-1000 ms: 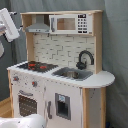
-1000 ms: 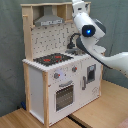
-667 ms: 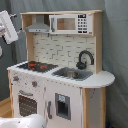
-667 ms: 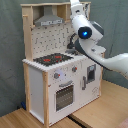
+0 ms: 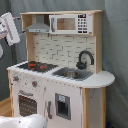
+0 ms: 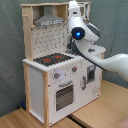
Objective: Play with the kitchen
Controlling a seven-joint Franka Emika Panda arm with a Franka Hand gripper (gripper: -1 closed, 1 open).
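Kitchen [image 5: 60,75]: upright on a wood floor [image 6: 30,117], grey curtain [image 5: 115,45] behind.
Hob [image 6: 52,59]: bare, left of the sink [image 5: 72,74] in the first exterior view.
Arm [image 6: 87,42]: in the second exterior view, hides sink and microwave [image 5: 70,23].
Gripper: fingers wide open.

Soft, even light is falling on the kitchen [image 5: 59,75] in both exterior views, and nothing around it is looking sharp. Its white front is glowing brightest, while a faint shadow is sitting under its hood [image 5: 38,26]. My own arm [image 6: 95,52] is blurring in front of it, with a blue light shining on one joint.
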